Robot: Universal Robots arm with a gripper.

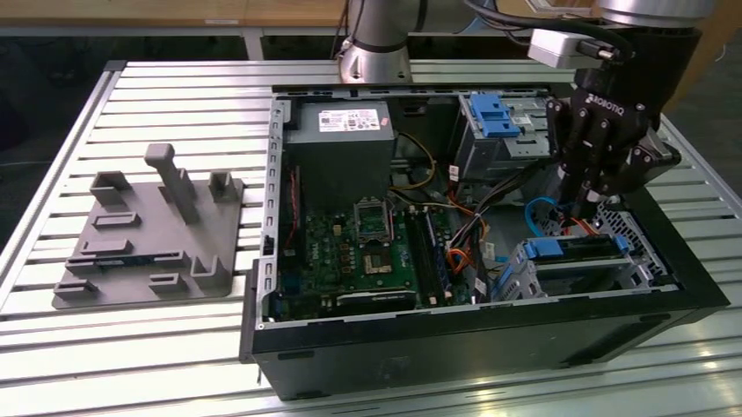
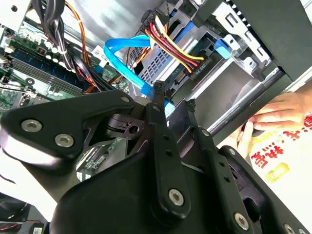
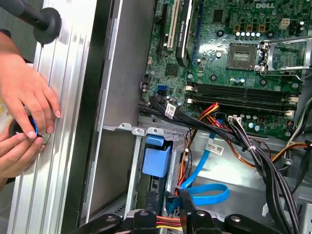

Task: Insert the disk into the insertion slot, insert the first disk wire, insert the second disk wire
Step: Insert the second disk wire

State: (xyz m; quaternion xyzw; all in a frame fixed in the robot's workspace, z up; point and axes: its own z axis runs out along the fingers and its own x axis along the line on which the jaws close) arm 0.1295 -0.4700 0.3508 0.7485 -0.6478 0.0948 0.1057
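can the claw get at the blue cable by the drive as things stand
Probably yes: the claw sits right at the blue cable, its fingertips on either side of the cable's plug end. The red and yellow wires lie beside it, not across.

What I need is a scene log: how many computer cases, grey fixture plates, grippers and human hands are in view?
Computer case: 1
Grey fixture plate: 1
Gripper: 1
Hands: 2
Total: 5

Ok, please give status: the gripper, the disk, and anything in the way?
Gripper part open around blue flat cable, at the disk's rear. Disk sits in its metal cage. Wire bundle close by; a hand rests outside the case.
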